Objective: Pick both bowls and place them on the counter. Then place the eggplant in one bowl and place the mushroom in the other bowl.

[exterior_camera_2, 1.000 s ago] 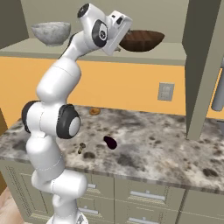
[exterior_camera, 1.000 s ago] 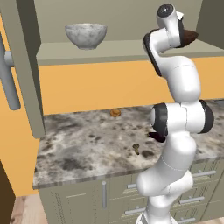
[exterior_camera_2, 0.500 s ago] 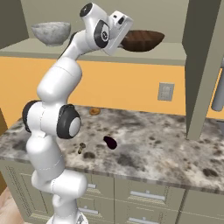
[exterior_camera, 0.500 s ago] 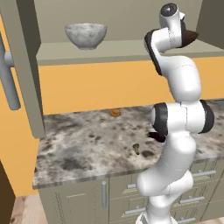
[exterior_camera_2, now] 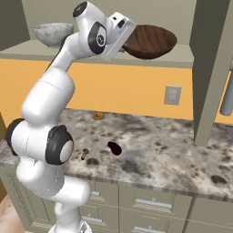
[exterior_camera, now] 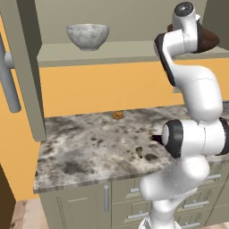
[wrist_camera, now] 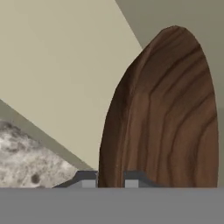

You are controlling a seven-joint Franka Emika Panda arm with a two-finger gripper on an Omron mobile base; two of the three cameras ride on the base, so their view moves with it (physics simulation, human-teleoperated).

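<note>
From the left base view we note the deep, round marbled stone bowl on the shelf, the tiny tan mushroom on the speckled counter. From the right, the glossy oblong eggplant lies on the slab; the gripper meets the grained wooden bowl at shelf height. In the hand view, the fingertips straddle its rim, pinching it.

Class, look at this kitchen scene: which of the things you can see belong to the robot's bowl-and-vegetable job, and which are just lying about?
Part of the job:
wooden bowl, lifted in the gripper
marbled bowl, on the shelf
eggplant, on the counter
mushroom, on the counter

Just lying about:
orange-brown lump, near the wall
wall outlet
</note>
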